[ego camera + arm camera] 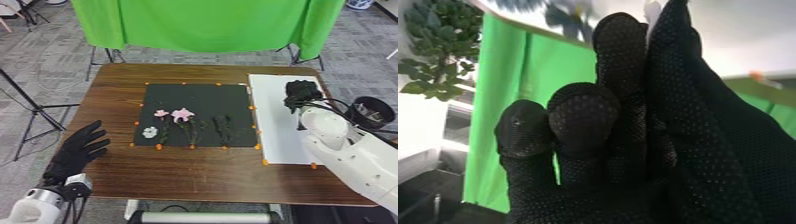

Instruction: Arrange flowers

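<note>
The pink flowers [182, 115], white flower [149, 132] and dark green sprigs [225, 127] lie across the lower half of the dark mat [195, 95], left of centre in the head view. They look light, with limp, easily bruised petals; a soft pinch low on the stem should suit. The left hand [74, 156], lower left, is relaxed and empty. Over the white sheet [284, 145], upper right, the right hand [304, 92] holds a dark green sprig. Orange markers [160, 147] edge the mat and could snag stems.

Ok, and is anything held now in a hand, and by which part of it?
The left hand is open and holds nothing. The right hand holds a dark green sprig in its fingers.
</note>
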You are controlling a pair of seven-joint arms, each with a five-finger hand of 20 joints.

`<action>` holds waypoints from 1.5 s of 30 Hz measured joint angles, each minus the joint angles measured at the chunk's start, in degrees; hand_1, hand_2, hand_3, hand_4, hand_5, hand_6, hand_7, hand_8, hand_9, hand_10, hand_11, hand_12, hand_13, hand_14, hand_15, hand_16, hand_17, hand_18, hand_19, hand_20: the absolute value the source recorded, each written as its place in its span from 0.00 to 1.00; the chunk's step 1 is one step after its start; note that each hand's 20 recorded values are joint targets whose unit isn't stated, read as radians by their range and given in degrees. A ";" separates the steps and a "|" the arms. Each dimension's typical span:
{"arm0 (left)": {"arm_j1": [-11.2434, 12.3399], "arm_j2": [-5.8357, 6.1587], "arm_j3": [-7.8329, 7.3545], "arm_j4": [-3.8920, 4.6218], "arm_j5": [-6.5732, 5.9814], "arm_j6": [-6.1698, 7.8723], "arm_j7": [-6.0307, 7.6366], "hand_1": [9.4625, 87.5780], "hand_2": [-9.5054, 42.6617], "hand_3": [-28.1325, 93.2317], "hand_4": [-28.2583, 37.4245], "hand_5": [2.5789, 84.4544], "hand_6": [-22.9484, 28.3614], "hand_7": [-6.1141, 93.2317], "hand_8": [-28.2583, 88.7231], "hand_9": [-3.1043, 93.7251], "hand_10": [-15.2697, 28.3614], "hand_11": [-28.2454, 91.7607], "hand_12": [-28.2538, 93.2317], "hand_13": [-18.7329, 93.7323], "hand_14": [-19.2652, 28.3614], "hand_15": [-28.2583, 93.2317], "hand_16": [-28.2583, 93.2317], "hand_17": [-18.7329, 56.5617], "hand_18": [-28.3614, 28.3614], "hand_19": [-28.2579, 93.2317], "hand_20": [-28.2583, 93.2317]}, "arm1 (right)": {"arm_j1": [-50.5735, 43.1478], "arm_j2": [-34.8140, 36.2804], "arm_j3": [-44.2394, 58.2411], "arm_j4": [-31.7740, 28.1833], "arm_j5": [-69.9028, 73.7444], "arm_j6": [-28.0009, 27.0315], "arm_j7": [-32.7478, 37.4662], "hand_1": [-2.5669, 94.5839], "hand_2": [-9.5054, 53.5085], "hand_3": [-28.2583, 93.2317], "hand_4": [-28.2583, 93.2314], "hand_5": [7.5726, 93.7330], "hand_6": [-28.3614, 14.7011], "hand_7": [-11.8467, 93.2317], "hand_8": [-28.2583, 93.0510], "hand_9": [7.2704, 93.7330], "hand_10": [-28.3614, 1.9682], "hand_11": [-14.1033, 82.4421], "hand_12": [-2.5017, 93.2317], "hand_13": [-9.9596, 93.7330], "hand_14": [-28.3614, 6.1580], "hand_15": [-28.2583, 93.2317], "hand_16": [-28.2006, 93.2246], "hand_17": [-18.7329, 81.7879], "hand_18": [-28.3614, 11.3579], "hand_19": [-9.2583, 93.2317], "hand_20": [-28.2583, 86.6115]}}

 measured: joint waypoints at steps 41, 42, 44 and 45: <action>-2.11 -0.20 1.34 0.47 0.30 -0.22 -0.80 0.21 0.20 0.81 0.06 0.30 0.51 0.27 0.15 0.29 0.64 0.41 0.36 0.35 0.76 0.49 0.23 0.12 0.91 0.60 0.29 | 3.33 -16.95 -8.76 -9.39 -6.37 -0.39 -15.42 0.48 0.00 0.93 0.02 0.75 0.76 0.56 0.24 0.95 0.79 0.33 0.55 0.82 0.69 0.82 0.50 0.58 0.22 1.00 0.70; -2.16 -0.20 1.34 0.48 0.32 -0.27 -0.89 0.21 0.20 0.81 0.06 0.30 0.51 0.27 0.15 0.29 0.64 0.41 0.36 0.35 0.76 0.49 0.23 0.12 0.91 0.60 0.29 | 3.17 -16.89 -8.76 -9.48 -6.36 -0.50 -15.43 0.48 0.00 0.93 0.02 0.75 0.76 0.56 0.24 0.95 0.79 0.33 0.55 0.82 0.69 0.82 0.50 0.58 0.22 1.00 0.70; -2.20 -0.21 1.34 0.50 0.38 -0.39 -1.03 0.21 0.20 0.81 0.06 0.30 0.51 0.27 0.15 0.29 0.64 0.41 0.36 0.35 0.76 0.50 0.23 0.12 0.91 0.60 0.29 | 2.72 -16.76 -8.74 -9.76 -6.36 -0.64 -15.44 0.48 0.00 0.93 0.02 0.75 0.76 0.56 0.24 0.95 0.79 0.33 0.55 0.82 0.69 0.82 0.50 0.58 0.22 1.00 0.70; -2.24 -0.21 1.34 0.51 0.42 -0.47 -1.08 0.21 0.20 0.81 0.06 0.30 0.51 0.27 0.15 0.29 0.64 0.41 0.36 0.35 0.76 0.50 0.23 0.12 0.91 0.60 0.29 | 2.49 -16.71 -8.74 -9.89 -6.36 -0.69 -15.44 0.48 0.00 0.93 0.02 0.75 0.76 0.57 0.24 0.95 0.79 0.33 0.55 0.82 0.69 0.82 0.50 0.58 0.22 1.00 0.70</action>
